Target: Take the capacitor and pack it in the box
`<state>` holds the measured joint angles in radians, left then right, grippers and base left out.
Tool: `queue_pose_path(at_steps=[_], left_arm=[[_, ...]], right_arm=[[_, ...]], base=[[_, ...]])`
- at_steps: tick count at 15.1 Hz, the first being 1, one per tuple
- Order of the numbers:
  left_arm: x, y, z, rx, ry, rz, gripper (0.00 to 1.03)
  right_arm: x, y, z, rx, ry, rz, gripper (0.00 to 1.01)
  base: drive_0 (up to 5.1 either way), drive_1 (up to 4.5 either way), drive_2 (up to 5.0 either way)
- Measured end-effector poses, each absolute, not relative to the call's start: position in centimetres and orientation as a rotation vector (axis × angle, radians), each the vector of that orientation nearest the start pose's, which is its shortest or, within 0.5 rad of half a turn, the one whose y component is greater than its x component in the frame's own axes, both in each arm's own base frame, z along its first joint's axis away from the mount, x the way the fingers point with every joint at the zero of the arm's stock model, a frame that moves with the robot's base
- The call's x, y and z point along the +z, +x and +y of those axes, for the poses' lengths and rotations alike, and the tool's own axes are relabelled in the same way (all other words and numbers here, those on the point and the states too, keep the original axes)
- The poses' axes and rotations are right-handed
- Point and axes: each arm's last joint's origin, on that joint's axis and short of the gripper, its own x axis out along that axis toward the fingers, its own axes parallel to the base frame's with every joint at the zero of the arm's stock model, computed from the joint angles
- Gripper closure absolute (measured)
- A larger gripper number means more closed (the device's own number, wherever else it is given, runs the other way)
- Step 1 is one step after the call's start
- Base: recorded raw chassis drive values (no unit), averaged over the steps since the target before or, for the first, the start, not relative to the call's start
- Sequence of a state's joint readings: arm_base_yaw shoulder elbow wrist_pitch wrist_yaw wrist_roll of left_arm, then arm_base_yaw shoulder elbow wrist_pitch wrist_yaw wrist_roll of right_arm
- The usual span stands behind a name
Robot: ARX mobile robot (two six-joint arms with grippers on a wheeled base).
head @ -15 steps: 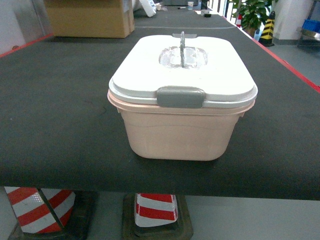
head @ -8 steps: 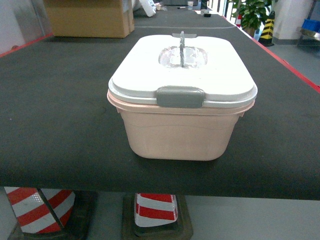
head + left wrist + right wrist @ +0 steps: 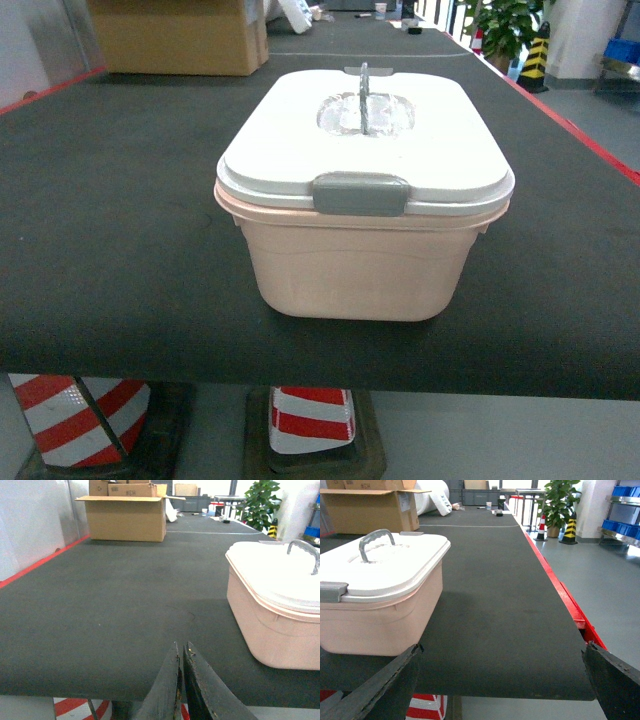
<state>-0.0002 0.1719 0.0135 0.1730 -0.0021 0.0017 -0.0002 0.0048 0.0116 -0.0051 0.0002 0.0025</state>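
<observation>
Head view hides both arms; box (image 3: 360, 250) lidded.

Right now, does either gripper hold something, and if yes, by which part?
Nothing is held. The left gripper is shut with nothing between its fingers, the right gripper is wide open, and both are clear of the box.

Table: a long worktop covered in dark grey felt-like matting (image 3: 120, 230) is stretching away into the room, edged with a red strip (image 3: 560, 587).
Carton: an open brown cardboard carton (image 3: 125, 517) is sitting at the far end of the matting.
Floor: smooth pale grey flooring (image 3: 615, 590) is catching soft reflections.
Cones: red-and-white striped cones (image 3: 312, 415) are standing under the near edge.
Plant: a leafy green potted plant (image 3: 556, 502) is standing near a yellow-and-black striped post (image 3: 569, 530).
Shelving: blue plastic bins (image 3: 625, 491) are resting on a metal rack.
Wall: a pale wall (image 3: 30, 525) is running along the left.
</observation>
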Motion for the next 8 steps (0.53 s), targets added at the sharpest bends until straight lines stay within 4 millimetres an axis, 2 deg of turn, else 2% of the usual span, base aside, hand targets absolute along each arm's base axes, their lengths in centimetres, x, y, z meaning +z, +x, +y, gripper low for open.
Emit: queue_pose_path(at_steps=[1, 2, 4, 5, 8], left_arm=[[16.50, 10.20, 0.01, 0.002, 0.002, 0.033, 1.01], [16.93, 9.75, -0.01, -0.003, 0.002, -0.020, 1.01], [16.65, 9.75, 0.00, 0.000, 0.002, 0.006, 1.01], [16.74, 9.75, 0.00, 0.000, 0.001, -0.003, 0.95], [16.69, 9.75, 0.00, 0.000, 0.001, 0.002, 0.57]], right_arm=[[16.66, 9.73, 0.00, 0.000, 0.002, -0.001, 0.03], [16.66, 9.73, 0.00, -0.001, 0.003, -0.001, 0.03], [16.66, 9.73, 0.00, 0.000, 0.002, -0.002, 0.03], [16.65, 9.73, 0.00, 0.000, 0.002, -0.001, 0.03], [16.66, 9.73, 0.00, 0.000, 0.002, -0.001, 0.03]], base=[[0.0, 0.00, 0.0], [0.0, 0.00, 0.0], [0.0, 0.00, 0.0], [0.0, 0.00, 0.0], [0.0, 0.00, 0.0]])
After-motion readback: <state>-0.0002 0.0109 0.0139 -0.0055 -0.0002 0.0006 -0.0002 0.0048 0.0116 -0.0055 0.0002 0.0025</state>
